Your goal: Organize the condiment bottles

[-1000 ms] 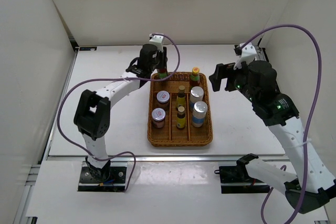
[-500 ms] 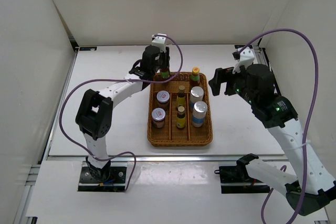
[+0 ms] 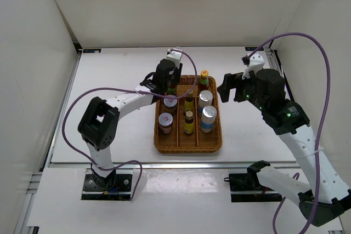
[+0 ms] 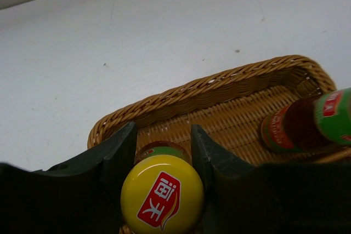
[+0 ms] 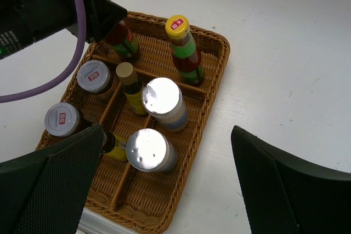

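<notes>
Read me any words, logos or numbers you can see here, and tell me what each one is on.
"海天", white on a red logo: yellow cap of the gripped bottle.
Red logo on the cap of the second bottle: too small to read.
Red patch on the second bottle's green label: blurred.
Red labels on both jar lids: too small to read.

In the right wrist view the left gripper (image 5: 109,19) hides the far-left bottle's (image 5: 124,40) cap. The left wrist view cuts off the far-right bottle (image 4: 305,125) at its right edge, cap unseen. The right fingers (image 5: 60,190) cover part of the near mini bottle (image 5: 116,146).
</notes>
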Controlling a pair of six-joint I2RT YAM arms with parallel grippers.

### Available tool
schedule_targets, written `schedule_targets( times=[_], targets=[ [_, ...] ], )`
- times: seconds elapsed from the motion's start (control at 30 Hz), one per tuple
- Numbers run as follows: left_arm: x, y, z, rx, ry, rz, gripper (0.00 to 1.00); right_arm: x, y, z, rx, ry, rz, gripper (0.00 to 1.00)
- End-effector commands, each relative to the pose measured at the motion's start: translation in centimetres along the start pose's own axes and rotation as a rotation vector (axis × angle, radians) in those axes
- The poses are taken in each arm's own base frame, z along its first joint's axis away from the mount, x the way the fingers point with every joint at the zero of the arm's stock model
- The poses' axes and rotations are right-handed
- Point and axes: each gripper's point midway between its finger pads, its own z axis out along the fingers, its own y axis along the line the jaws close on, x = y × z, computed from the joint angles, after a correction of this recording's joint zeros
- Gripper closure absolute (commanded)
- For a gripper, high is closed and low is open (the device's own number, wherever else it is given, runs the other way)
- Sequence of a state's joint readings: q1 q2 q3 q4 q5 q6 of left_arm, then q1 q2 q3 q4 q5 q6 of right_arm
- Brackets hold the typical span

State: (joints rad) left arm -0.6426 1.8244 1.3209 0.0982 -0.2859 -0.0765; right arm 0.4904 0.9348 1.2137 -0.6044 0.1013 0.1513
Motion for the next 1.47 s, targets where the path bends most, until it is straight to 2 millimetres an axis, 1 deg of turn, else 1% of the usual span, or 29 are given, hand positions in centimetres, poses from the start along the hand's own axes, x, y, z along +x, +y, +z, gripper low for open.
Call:
schedule_targets(
  times=[0.0,0.07,0.13,0.27,0.3,0.4,0.5,0.63,0.7,0.73,0.77,0.8,0.83,0.87,0.9,0.93,0.97,1.03,1.07,1.1,1.13,1.17,1.2,1.23,1.3,1.33,1.37,1.4,1.43],
  targets=[
    [-5.9,1.7,-2.0,-0.058,-0.166,-0.055,0.89,-0.6,0.1,-0.4,-0.007,-0.027,0.013,0.0],
    [-4.7,1.8,-1.5,-0.072,-0.142,-0.048,0.89,-0.6,0.1,-0.4,-0.007,-0.027,0.013,0.0],
    [-3.5,2.0,-0.8,-0.092,-0.119,-0.052,0.81,-0.6,0.1,-0.8,-0.007,-0.029,0.013,0.0],
    [-3.0,2.1,-0.8,-0.102,-0.11,-0.058,0.45,-0.4,-0.1,-0.9,0.003,-0.03,0.022,0.0],
    [-3.0,2.1,-0.8,-0.101,-0.111,-0.067,0.23,-0.4,-0.1,-0.9,0.003,-0.03,0.022,0.0],
    [-3.4,2.4,-1.0,-0.112,-0.12,-0.071,0.0,-0.2,-0.3,-0.9,0.014,-0.023,0.022,0.0],
    [-4.8,2.7,-1.4,-0.126,-0.143,-0.059,0.0,0.3,-0.8,-0.2,0.047,0.028,0.019,0.0],
    [-7.8,3.3,-2.5,-0.148,-0.17,-0.047,0.0,0.5,-1.5,-0.1,0.094,0.064,0.034,0.0],
    [-11.5,3.5,-4.1,-0.146,-0.225,-0.054,0.0,0.4,-1.6,-0.3,0.105,0.063,0.033,0.0],
    [-12.1,3.5,-4.7,-0.139,-0.212,-0.039,0.0,0.5,-1.6,0.0,0.106,0.072,0.033,0.0],
    [-13.6,3.7,-5.7,-0.137,-0.231,-0.046,0.0,0.3,-1.6,-0.3,0.106,0.07,0.033,0.0],
    [-17.0,3.9,-7.1,-0.134,-0.279,-0.064,0.0,0.7,-1.8,-0.4,0.108,0.088,0.012,0.0],
    [-18.4,4.1,-8.2,-0.136,-0.287,-0.054,0.0,0.5,-2.1,-0.6,0.125,0.086,-0.005,0.0],
    [-18.7,4.3,-9.7,-0.126,-0.241,-0.026,0.0,0.7,-2.5,-0.7,0.14,0.086,-0.015,0.0],
    [-22.3,4.8,-12.1,-0.126,-0.291,-0.028,0.0,0.9,-2.9,-0.6,0.156,0.086,-0.037,0.0],
    [-23.3,4.9,-13.5,-0.11,-0.285,-0.009,0.0,0.6,-3.3,-0.8,0.176,0.062,-0.036,0.0],
    [-23.1,5.8,-15.6,-0.108,-0.232,0.025,0.0,0.0,-4.1,-1.1,0.226,0.026,-0.034,0.0],
    [-24.7,7.2,-19.2,-0.113,-0.254,0.054,0.0,-0.4,-5.1,-1.6,0.292,-0.001,0.009,0.0],
    [-25.6,8.5,-22.8,-0.123,-0.3,0.037,0.0,-0.4,-5.3,-1.6,0.312,-0.006,0.025,0.0],
    [-25.5,9.6,-24.5,-0.145,-0.314,0.037,0.0,-0.4,-5.3,-1.6,0.312,-0.008,0.035,0.0],
    [-23.0,10.0,-24.7,-0.159,-0.269,0.04,0.0,-0.5,-5.1,-1.7,0.301,-0.017,0.037,0.0],
    [-22.0,11.1,-25.9,-0.189,-0.266,0.036,0.0,-0.4,-4.9,-1.6,0.291,-0.017,0.047,0.0],
    [-22.2,12.7,-30.0,-0.23,-0.338,-0.007,0.0,-1.0,-4.8,-1.7,0.287,-0.034,0.05,0.0],
    [-18.1,13.0,-28.9,-0.249,-0.27,0.014,0.0,-0.4,-4.9,-1.4,0.293,-0.005,0.045,0.0],
    [-16.2,14.0,-30.3,-0.287,-0.323,0.002,0.0,-0.7,-4.9,-1.7,0.292,-0.009,0.046,0.0],
    [-15.6,15.1,-33.1,-0.314,-0.387,-0.022,0.0,-0.3,-4.9,-1.6,0.293,0.0,0.044,0.0],
    [-12.2,15.1,-32.0,-0.314,-0.341,-0.003,0.0,-0.3,-4.9,-1.6,0.293,0.0,0.044,0.0],
    [-11.4,15.3,-32.5,-0.316,-0.359,-0.002,0.0,0.5,-5.4,-1.6,0.316,0.025,0.038,0.0],
    [-10.9,15.8,-34.5,-0.316,-0.405,-0.02,0.0,0.6,-6.0,-1.8,0.357,0.026,0.045,0.0]
  ],
)
